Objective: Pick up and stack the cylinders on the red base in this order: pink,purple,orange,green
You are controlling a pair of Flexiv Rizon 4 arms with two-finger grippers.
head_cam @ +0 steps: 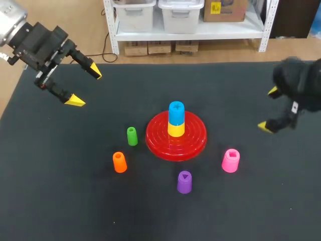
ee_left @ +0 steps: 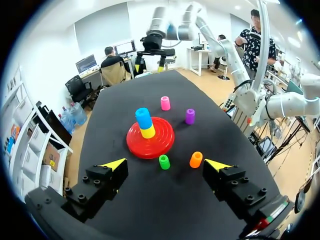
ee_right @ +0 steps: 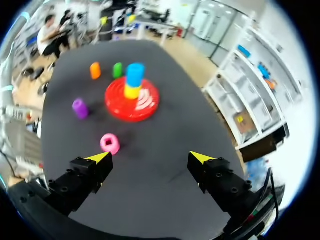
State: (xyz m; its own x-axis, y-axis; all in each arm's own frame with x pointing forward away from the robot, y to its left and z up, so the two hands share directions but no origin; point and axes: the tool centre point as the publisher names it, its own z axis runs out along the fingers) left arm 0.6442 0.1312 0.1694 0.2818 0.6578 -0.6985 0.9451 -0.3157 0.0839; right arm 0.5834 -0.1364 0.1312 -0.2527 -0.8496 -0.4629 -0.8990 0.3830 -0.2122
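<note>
The red base (head_cam: 193, 139) (ee_left: 160, 142) (ee_right: 147, 102) sits mid-table with a yellow and a blue cylinder (head_cam: 176, 113) stacked on its post. Around it stand the pink cylinder (head_cam: 230, 160) (ee_left: 165, 103) (ee_right: 109, 143), the purple one (head_cam: 184, 182) (ee_left: 190, 116) (ee_right: 79, 108), the orange one (head_cam: 119, 162) (ee_left: 196, 159) (ee_right: 95, 70) and the green one (head_cam: 132, 136) (ee_left: 164, 161) (ee_right: 117, 69). My left gripper (head_cam: 86, 86) (ee_left: 165, 164) hangs open over the far left of the table. My right gripper (head_cam: 269, 109) (ee_right: 147, 157) is open at the right, the pink cylinder just ahead of its fingertip (ee_right: 100, 158).
The black mat (head_cam: 60, 191) covers the table. My right arm (ee_left: 165, 42) shows across the table in the left wrist view.
</note>
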